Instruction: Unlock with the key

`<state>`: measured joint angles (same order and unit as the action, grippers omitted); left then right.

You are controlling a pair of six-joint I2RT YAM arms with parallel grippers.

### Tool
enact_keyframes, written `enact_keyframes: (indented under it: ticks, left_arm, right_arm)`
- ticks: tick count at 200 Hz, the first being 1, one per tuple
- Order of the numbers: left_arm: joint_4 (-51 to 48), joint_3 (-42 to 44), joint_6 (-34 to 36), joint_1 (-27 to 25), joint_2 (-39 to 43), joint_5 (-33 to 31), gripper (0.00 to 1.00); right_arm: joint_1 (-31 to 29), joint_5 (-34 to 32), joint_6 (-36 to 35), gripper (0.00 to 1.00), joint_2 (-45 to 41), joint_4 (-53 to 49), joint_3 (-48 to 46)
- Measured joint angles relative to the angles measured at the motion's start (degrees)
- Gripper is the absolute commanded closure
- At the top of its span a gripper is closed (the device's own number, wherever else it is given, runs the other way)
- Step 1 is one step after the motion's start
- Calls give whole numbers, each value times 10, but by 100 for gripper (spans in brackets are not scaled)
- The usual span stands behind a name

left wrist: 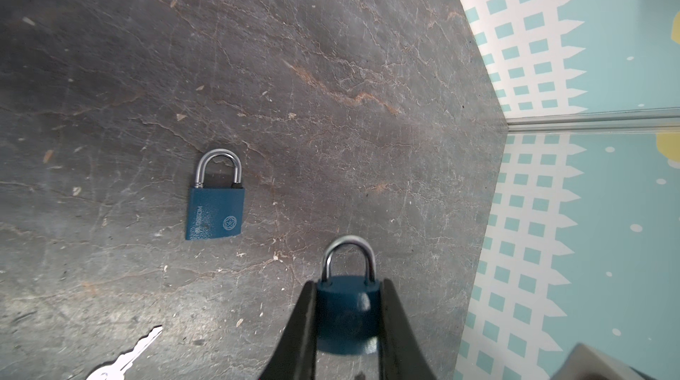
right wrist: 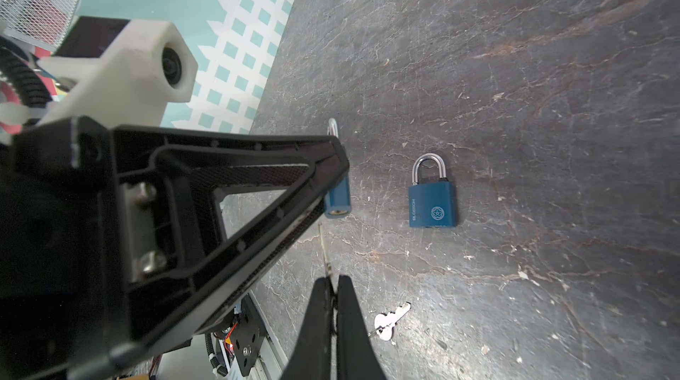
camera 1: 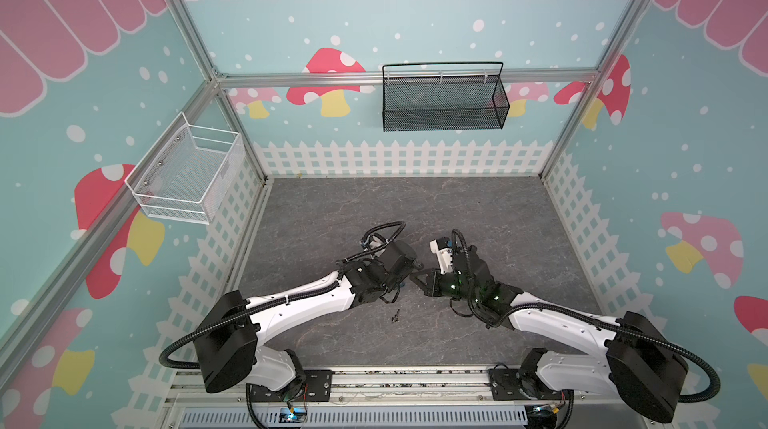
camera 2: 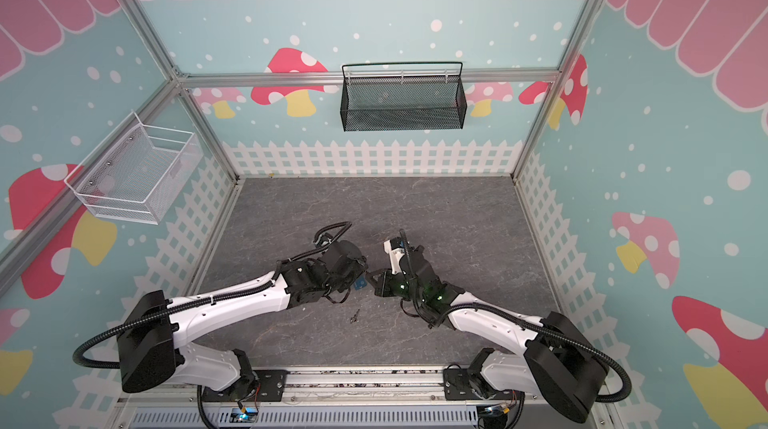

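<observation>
Over on the left of the grey table (camera 1: 332, 215), we see the left gripper (left wrist: 347, 286) with its fingers narrowed onto the body of a blue padlock (left wrist: 347, 312), shackle pointing away from the wrist. Nearby a second padlock (right wrist: 432, 205) lies flat, and a loose key (camera 1: 397, 315) rests between the two arms. On the right, the right gripper (right wrist: 333, 280) is pinched fully closed on the key (right wrist: 323, 245), its tip pointing at the held padlock's keyhole end.

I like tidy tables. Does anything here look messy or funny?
Nothing is broken or spilled. But a second blue metal padlock lies flat on the grey stone-look table, and a spare silver key lies loose nearby, while the left pincer holds another padlock and the right pincer another key.
</observation>
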<state>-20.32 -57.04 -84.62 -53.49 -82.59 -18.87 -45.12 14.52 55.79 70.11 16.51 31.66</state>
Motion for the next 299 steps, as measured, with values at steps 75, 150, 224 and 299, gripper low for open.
enact_keyframes:
  ticks: [75, 150, 224, 299]
  left_arm:
    - [0, 0, 0, 0, 1, -2, 100]
    - [0, 0, 2, -3, 11, -10, 100]
    - [1, 1, 12, -3, 17, -14, 100]
    - [-27, -21, 30, -17, 4, -47, 100]
  right_arm:
    - [0, 0, -2, 100, 12, -7, 3]
    - [0, -10, -5, 100, 18, -28, 28]
    - [-3, -21, -13, 100, 18, -59, 50]
    - [-3, -20, 3, 100, 18, -83, 68]
